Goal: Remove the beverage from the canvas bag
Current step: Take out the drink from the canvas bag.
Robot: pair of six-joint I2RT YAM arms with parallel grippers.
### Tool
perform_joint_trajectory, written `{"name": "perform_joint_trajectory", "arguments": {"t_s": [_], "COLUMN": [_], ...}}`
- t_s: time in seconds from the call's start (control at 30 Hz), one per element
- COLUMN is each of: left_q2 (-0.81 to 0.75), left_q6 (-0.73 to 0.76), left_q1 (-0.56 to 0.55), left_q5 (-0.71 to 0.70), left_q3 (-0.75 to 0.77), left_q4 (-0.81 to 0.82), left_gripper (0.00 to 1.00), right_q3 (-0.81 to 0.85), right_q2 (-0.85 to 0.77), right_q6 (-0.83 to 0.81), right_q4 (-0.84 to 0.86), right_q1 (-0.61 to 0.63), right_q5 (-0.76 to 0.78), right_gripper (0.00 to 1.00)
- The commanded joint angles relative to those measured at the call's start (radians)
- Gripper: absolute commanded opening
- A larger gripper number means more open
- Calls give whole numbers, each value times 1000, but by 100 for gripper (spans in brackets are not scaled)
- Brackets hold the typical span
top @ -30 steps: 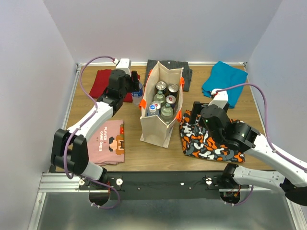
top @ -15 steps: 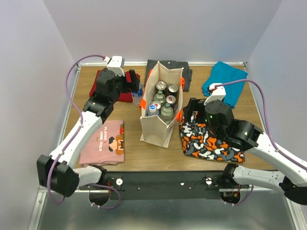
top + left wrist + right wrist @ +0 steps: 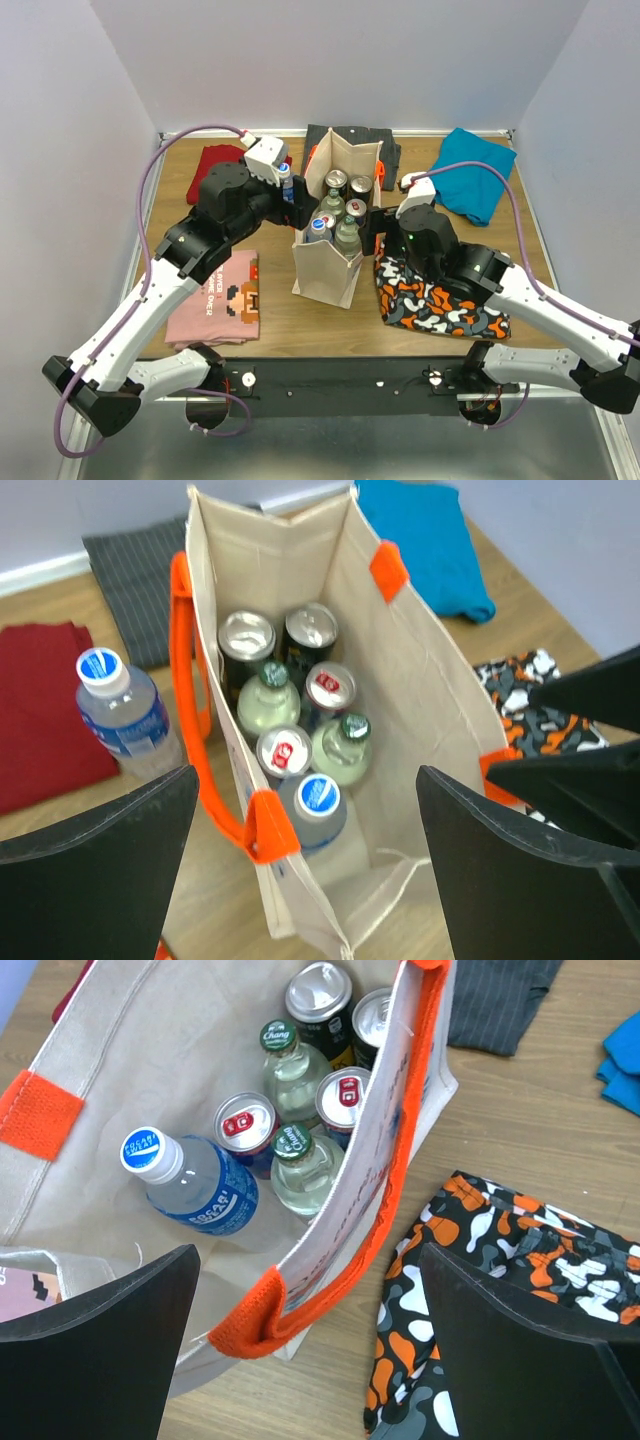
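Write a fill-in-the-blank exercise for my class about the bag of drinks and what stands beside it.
1. The water bottle standing on the table outside the canvas bag has a ___ cap.
2. Inside the bag, the two Chang bottles have ___ caps.
3. The bag's handle is ___.
Missing words: blue; green; orange.

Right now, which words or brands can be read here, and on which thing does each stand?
"Chang": green caps of two glass bottles in the canvas bag.
"POCARI": label of the blue-capped plastic bottle.
Print on the pink T-shirt: too small, partly hidden.
Marks on the can tops and the cap of the bottle outside the bag: unreadable.
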Motion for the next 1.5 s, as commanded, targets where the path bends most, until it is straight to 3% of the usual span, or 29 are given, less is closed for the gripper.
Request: {"name": "perform_joint_trajectory", "arguments": {"t_s": [0.0,0.53,1.03,1.2,1.47], "left_q2": [-21,35,115,150,256], "left_q6": [-2,1,24,21,26], "left_q1": [-30,-102,-150,-161,-193], "left_q5": [-35,-64,-98,19,122], "left_q3": [-21,22,155,264,278], "left_q4": [-116,-205,-324,-334,-317], "left_gripper": [99,99,99,99,98], "right_q3": [-23,-66,-76,-86,-90], "right_q2": [28,-30,-19,-29,-55], "right_q6": [-14,-23,-89,-89,-80], "right_q4": [54,-81,-133,-135,-128], "right_q1": [7,7,7,7,7], "right_q5": [-53,-223,-425,-403,-342], "right_gripper": [100,100,100,100,100]}}
